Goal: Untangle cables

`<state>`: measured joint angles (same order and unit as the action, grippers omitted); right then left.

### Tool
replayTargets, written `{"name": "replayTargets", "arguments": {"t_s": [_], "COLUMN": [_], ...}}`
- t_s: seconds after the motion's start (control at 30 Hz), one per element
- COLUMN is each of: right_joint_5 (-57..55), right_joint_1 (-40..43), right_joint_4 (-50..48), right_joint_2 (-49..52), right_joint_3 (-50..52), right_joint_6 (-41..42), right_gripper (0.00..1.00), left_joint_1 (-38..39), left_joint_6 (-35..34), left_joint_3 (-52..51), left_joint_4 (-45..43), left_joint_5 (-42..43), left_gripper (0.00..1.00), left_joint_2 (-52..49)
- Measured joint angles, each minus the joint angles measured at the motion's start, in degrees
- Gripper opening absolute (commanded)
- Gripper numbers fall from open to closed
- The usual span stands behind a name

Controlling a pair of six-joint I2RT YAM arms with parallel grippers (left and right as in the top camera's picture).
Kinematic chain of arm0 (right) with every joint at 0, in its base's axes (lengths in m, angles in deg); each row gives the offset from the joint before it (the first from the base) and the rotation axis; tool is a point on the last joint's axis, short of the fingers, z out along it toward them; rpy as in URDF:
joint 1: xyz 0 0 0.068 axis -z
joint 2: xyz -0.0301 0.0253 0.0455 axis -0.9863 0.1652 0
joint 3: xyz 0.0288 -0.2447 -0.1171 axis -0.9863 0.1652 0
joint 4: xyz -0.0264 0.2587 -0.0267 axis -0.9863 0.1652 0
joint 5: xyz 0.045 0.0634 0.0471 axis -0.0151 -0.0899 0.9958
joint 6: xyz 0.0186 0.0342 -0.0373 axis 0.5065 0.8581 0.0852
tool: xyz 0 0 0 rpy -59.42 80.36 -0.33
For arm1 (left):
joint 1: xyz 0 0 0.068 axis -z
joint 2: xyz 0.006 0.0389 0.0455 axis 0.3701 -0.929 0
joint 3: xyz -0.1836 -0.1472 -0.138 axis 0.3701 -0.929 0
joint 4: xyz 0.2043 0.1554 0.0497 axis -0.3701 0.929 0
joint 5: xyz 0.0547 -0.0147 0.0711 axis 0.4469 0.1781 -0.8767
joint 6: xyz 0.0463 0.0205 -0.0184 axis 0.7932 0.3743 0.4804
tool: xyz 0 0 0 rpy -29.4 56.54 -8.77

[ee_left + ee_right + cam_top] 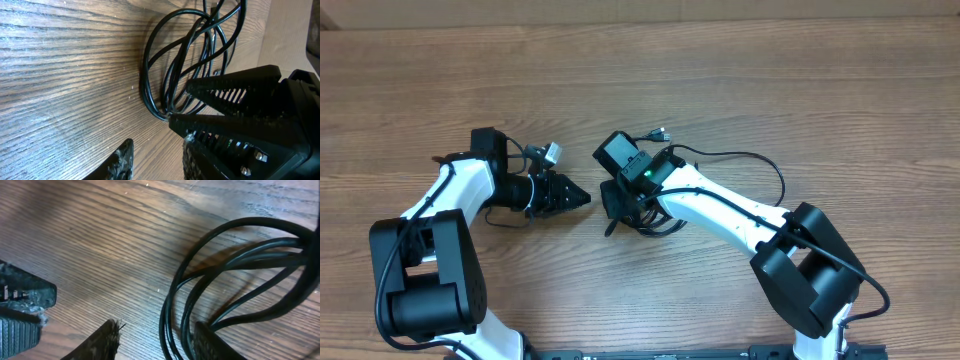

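Observation:
The cables [655, 228] are thin black cords bunched in loops under my right gripper [613, 218]. One strand [765, 160] arcs out to the right, and a small plug end [660, 133] lies behind the right wrist. In the right wrist view the right gripper [156, 330] is open, and several cable strands [172, 325] run between its fingers, close to the right finger [215, 342]. My left gripper [582, 197] points right, tip to tip with the right one. It is open [157, 150] over bare wood. The cable loops [165, 75] lie just beyond it.
A silvery camera [552, 152] sits on the left wrist, with a thin cord [505, 221] curling under that arm. The right gripper's ribbed fingers [235, 110] fill the right of the left wrist view. The wooden table [640, 70] extends far back.

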<state>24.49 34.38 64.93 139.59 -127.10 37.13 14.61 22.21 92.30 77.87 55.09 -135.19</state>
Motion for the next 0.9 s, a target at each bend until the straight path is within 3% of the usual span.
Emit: {"name": "replayTargets", "arguments": {"t_s": [0.33,0.53,0.57,0.67,0.7,0.73,0.77,0.8,0.9], "right_joint_5": [-0.3,12.9,13.6,15.4,17.0,17.7,18.8,18.9,14.2], "right_joint_1": [8.9,8.9,8.2,5.5,5.2,5.2,5.2,5.2,4.8], "right_joint_4": [1.8,12.9,13.3,10.0,7.7,6.6,5.4,4.6,4.7], "right_joint_2": [0.0,0.5,0.5,0.5,0.6,0.6,0.6,0.6,0.6], "right_joint_3": [0.0,-3.9,-5.4,-7.3,-7.3,-7.3,-7.4,-7.4,-7.4], "right_joint_6": [-5.0,-6.7,-6.7,-7.2,-7.0,-7.0,-6.5,-5.4,2.5], "right_gripper": [0.54,0.56,0.58,0.89,0.81,0.62,0.49,0.42,0.33], "left_joint_1": [0.0,0.0,0.0,0.0,0.0,0.0,0.0,0.0,0.0], "left_joint_6": [0.0,0.0,0.0,0.0,0.0,0.0,0.0,0.0,0.0], "left_joint_3": [0.0,0.0,0.0,0.0,0.0,0.0,0.0,0.0,0.0], "left_joint_4": [0.3,0.0,0.0,0.0,-0.1,0.0,0.0,0.0,0.0], "left_joint_5": [-0.7,-1.1,-1.1,-1.1,-1.1,-1.1,-1.2,-1.2,-1.3], "left_gripper": [0.35,0.37,0.37,0.37,0.37,0.37,0.37,0.37,0.38], "left_joint_2": [0.0,0.0,0.0,0.0,0.0,0.0,0.0,0.0,0.0]}}
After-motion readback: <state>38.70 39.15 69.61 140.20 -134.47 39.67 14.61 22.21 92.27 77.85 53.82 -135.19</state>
